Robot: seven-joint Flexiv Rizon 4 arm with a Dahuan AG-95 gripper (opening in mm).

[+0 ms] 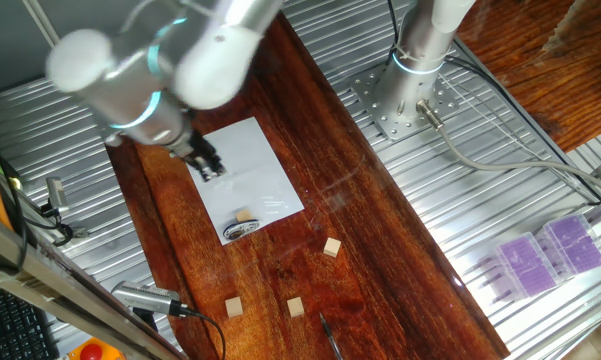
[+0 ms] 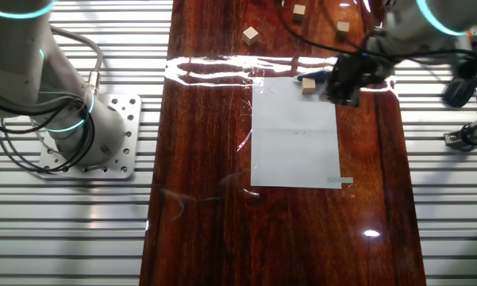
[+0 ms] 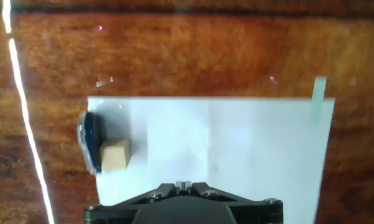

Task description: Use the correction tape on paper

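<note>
Spanning the dark wooden table (image 2: 206, 238), the paper (image 2: 295, 135) lies flat, with the gripper (image 1: 208, 163) hovering over one long edge; its jaws are closed. The correction tape (image 1: 243, 230), a dark teardrop with a pale rim, rests at a paper corner. A wooden cube (image 1: 244, 216) sits just beside it, perhaps touching. Judged risk: a descent could nudge this cube, pushing the dispenser aside or catching the sheet.
</note>
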